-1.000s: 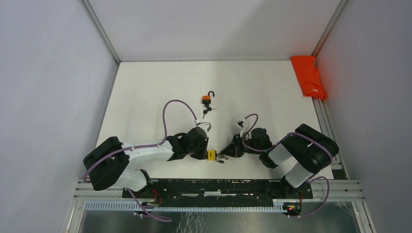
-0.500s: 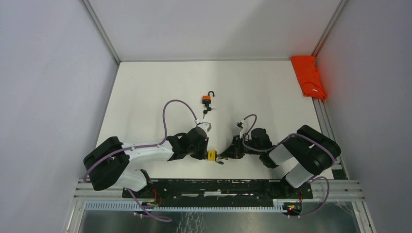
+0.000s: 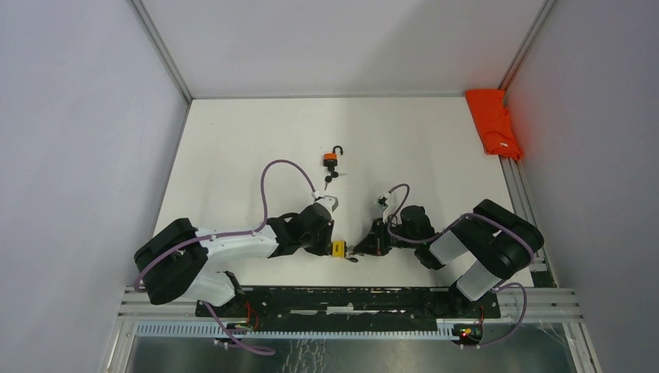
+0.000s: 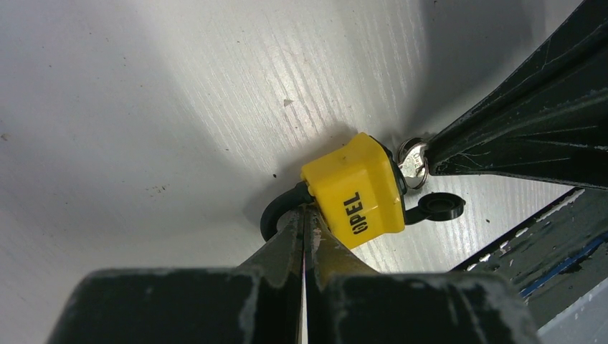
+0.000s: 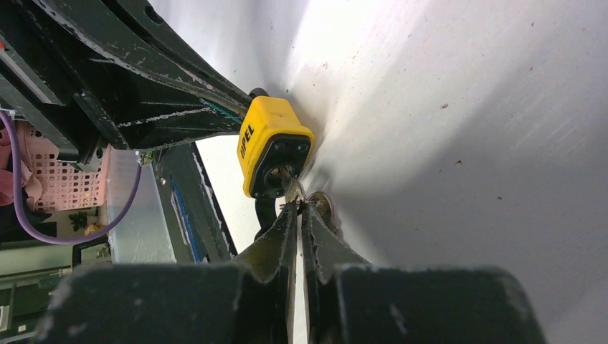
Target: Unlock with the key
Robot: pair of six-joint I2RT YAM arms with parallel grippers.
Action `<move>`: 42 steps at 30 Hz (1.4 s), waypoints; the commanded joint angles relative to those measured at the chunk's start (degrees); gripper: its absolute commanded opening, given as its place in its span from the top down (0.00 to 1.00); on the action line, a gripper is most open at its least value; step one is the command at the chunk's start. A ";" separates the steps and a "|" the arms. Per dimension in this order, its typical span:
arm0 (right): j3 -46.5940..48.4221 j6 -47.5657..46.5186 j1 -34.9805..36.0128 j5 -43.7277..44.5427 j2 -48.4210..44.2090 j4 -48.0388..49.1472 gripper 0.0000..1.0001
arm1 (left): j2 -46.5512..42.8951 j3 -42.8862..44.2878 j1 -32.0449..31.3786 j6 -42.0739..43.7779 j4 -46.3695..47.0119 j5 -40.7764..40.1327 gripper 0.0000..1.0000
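A yellow padlock [image 3: 339,249] lies on the white table near the front edge, between my two grippers. My left gripper [image 4: 305,211] is shut on its black shackle [image 4: 276,211], right where the shackle meets the yellow body [image 4: 355,193]. My right gripper [image 5: 300,208] is shut on the silver key [image 5: 292,188], and the blade of that key sits in the keyhole on the padlock's bottom face [image 5: 276,161]. A key ring [image 5: 324,204] hangs beside the fingertips. The lock's black dust cap [image 4: 439,206] dangles open.
An orange padlock [image 3: 331,159] with an open shackle and its keys [image 3: 332,177] lies farther back on the table. A red cloth [image 3: 494,123] rests at the back right corner. The metal rail [image 3: 350,299] with the arm bases runs just in front of the yellow padlock.
My right wrist has edged slightly left toward the yellow padlock. The left arm and the padlock have stayed in place.
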 commanded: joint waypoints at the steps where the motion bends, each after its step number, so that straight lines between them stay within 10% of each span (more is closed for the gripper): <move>1: 2.30 -1.36 0.41 -0.96 0.50 1.03 0.93 | 0.37 1.95 -0.34 -0.84 1.65 0.81 0.98; 42: 16.68 -0.85 8.63 5.99 4.82 -10.92 1.00 | 3.94 2.21 -4.09 -2.63 11.37 6.10 0.98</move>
